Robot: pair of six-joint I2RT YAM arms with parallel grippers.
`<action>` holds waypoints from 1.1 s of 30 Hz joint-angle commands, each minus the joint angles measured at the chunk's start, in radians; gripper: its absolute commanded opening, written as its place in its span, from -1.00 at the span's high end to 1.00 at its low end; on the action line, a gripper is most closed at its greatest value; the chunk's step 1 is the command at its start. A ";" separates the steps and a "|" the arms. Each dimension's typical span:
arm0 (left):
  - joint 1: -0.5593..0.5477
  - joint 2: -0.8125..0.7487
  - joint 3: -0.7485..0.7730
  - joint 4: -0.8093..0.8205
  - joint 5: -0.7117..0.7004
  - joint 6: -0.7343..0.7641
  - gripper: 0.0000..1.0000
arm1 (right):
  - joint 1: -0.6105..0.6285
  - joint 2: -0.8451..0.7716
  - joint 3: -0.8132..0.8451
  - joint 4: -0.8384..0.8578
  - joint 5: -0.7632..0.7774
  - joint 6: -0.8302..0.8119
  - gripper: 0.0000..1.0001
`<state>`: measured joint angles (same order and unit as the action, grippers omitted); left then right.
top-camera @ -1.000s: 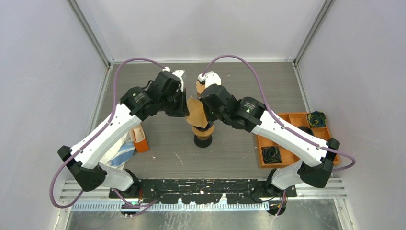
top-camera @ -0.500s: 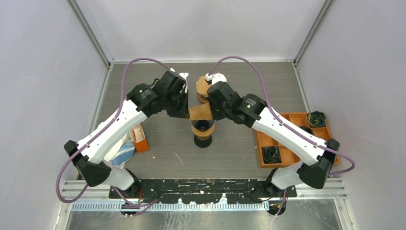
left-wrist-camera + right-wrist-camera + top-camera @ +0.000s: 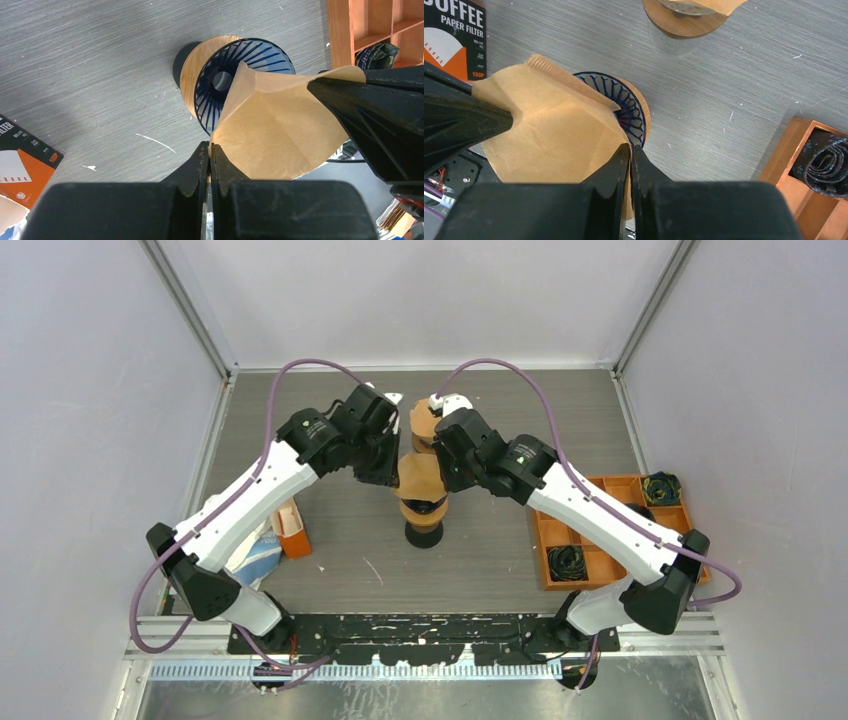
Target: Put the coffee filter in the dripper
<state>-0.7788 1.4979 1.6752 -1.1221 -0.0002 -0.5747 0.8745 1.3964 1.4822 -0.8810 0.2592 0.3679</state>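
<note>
Both claws are pinched tight on the brown coffee filter [image 3: 272, 132]. The left gripper [image 3: 209, 147] nips its left edge and the right gripper [image 3: 630, 149] its right edge. Compared with half a second ago, the paper is spread wider and hides more of the dripper [image 3: 210, 95]. The filter hangs just above the dripper, near the middle of the bench. Its long axis runs left to right, and one corner dips over the ribbed mouth.

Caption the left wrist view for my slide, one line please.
The left gripper and right gripper pinch opposite edges of the brown coffee filter over the blue ribbed dripper.
</note>
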 commanded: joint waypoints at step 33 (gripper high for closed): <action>-0.003 0.071 0.090 -0.050 -0.054 0.047 0.15 | -0.034 0.016 -0.057 0.066 -0.074 -0.060 0.30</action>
<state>-0.7788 1.6020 1.7184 -1.1603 -0.0235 -0.5407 0.8425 1.4467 1.4227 -0.8597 0.1944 0.3164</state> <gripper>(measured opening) 0.387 0.328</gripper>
